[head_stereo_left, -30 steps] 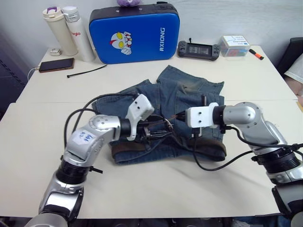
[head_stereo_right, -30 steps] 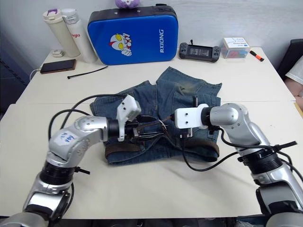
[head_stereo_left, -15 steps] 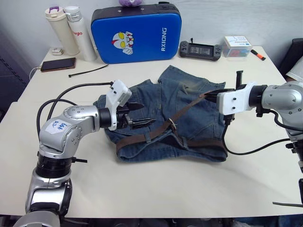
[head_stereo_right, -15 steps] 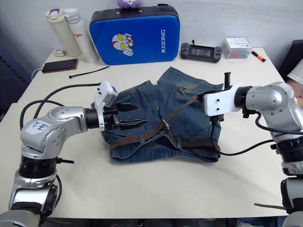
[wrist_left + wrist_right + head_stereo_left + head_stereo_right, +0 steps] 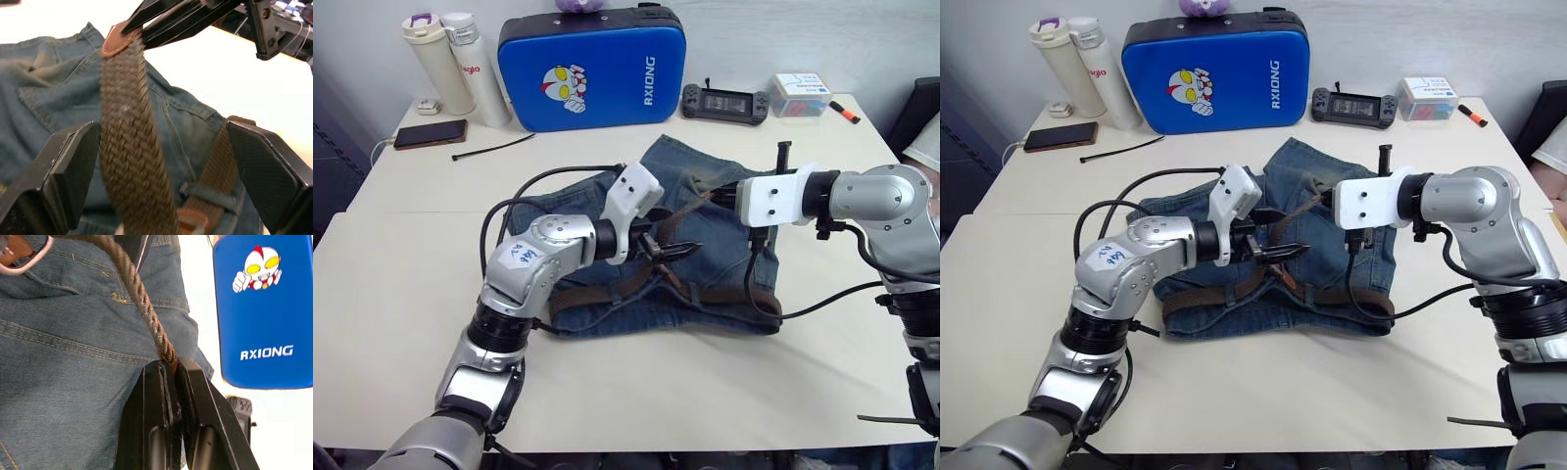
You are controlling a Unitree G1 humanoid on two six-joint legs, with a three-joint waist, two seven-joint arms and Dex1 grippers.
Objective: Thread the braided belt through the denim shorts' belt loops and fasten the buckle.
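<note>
The faded denim shorts (image 5: 720, 259) lie flat mid-table, waistband toward me. The braided belt (image 5: 597, 297) runs along the waistband under a belt loop (image 5: 208, 190). Its free end rises up and to the right. My right gripper (image 5: 713, 199) is shut on the belt's leather tip (image 5: 168, 357), holding it taut above the shorts. My left gripper (image 5: 683, 240) is open, its fingers (image 5: 63, 176) straddling the raised strap (image 5: 132, 147) without touching it. The silver buckle (image 5: 22, 257) lies on the denim at the strap's lower end.
A blue case (image 5: 590, 69) stands at the back, with two bottles (image 5: 460, 64) and a phone (image 5: 429, 134) to its left. A black cable tie (image 5: 494, 147) lies near them. A handheld console (image 5: 722, 101), small box (image 5: 800, 95) and orange marker (image 5: 843, 112) sit back right.
My left gripper has swung right from the shorts' left side to straddle the raised strap. My right gripper, still holding the belt tip, has come back left toward the middle.
</note>
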